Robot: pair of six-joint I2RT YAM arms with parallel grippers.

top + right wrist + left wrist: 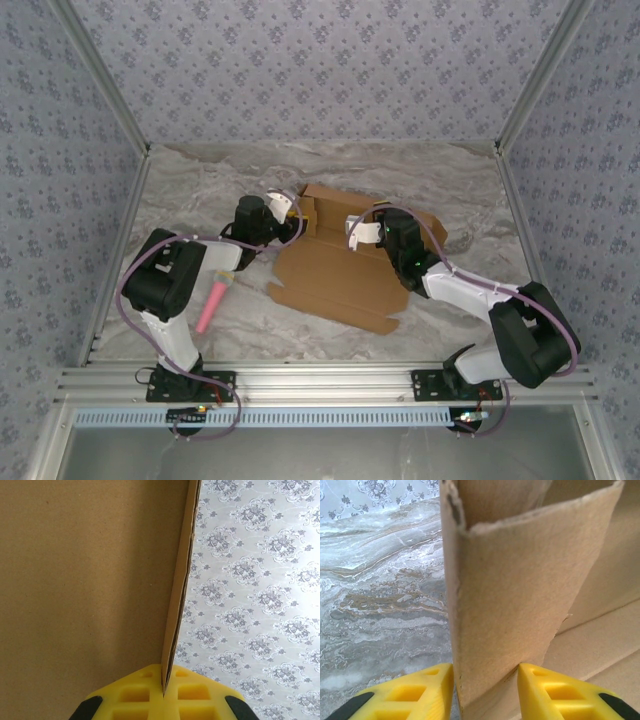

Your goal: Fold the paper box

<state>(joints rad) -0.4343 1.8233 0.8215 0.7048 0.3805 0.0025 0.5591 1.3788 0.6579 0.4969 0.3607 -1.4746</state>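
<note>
Brown cardboard paper box (340, 280), mid-frame: my left end effector (486, 680) is part open around a side flap and my right end effector (163, 682) pinches the box to stand its sides up for folding.

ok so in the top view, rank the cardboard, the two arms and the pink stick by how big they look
1. cardboard
2. left arm and right arm: about alike, so unranked; both sit nearer the camera
3. pink stick
</note>
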